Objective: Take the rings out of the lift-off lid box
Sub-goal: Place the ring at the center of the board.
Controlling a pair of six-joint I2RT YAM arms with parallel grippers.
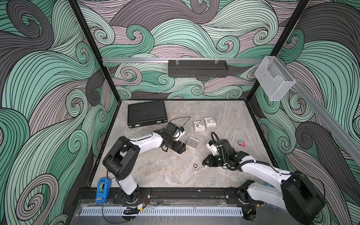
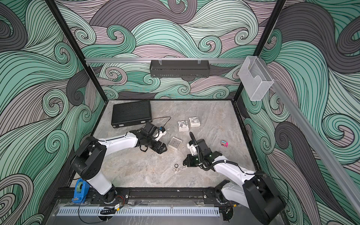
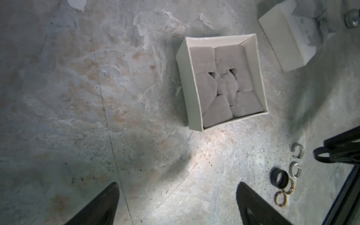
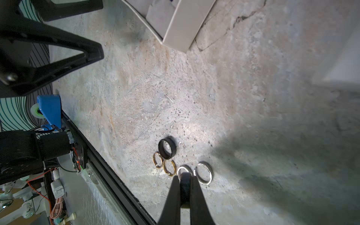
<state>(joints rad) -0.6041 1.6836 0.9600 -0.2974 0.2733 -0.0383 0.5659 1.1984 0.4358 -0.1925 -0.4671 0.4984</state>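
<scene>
- Right end effector point(image 4: 184, 177) clamped on a black ring point(image 4: 185, 188), low over the bench point(image 4: 253, 97)
- Five other rings point(image 4: 172, 153) lie loose just beside it, near side of the open box point(image 3: 222, 81)
- Left end effector point(image 3: 177, 187) spread apart, empty, just left of the box
- Box cushion point(image 3: 229, 58) bare; looks nearly done, held ring yet to be set down

Five rings point(image 4: 173, 150) lie clustered outside the open empty box point(image 3: 184, 81).
</scene>
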